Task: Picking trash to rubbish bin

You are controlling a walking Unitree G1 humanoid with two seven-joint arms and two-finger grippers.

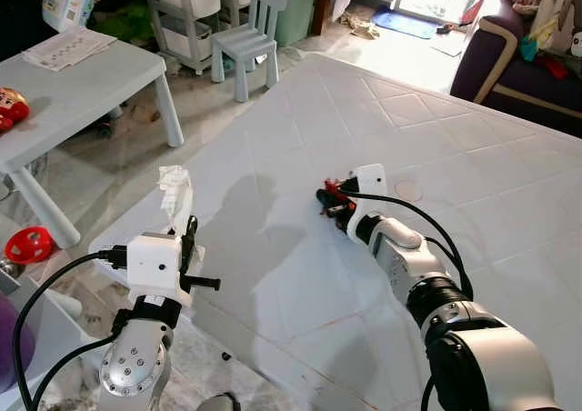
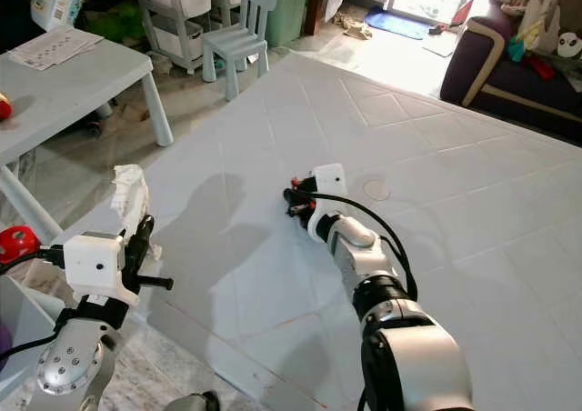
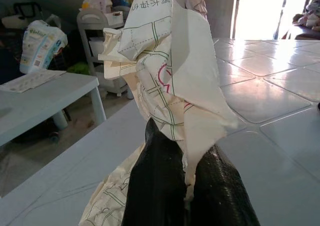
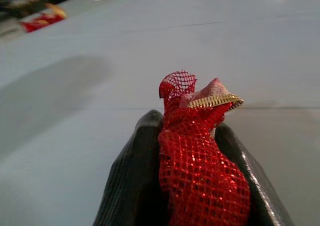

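1. The left gripper [image 1: 188,240] was clamped on a crumpled paper [image 1: 175,193], cream-white, standing up above the fingers at the near left corner of the pale tiled mat [image 1: 436,156].
2. The right gripper [image 1: 335,202] was clamped on a piece of red mesh netting [image 1: 334,192], low over the middle of the mat, well apart from the paper.
3. The left wrist view showed what the head views could not: the paper [image 3: 172,71] carried green and red printed lines and some black characters, and its folds were sharp and stiff between the two black fingers [image 3: 155,186].
4. The right wrist view showed that the netting [image 4: 200,156] was a glittering open weave with a thin gold edge at the top, bunched tightly between the textured fingers [image 4: 130,181].
5. The head views gave the room around: a grey plastic table [image 1: 82,93] on the left with sheets of paper on it, a small pale blue chair [image 1: 250,38] behind, and a dark sofa [image 1: 518,61] at the far right.
6. The mat was smooth and glossy, with diamond seams, and the shadows of the arms lay on it.
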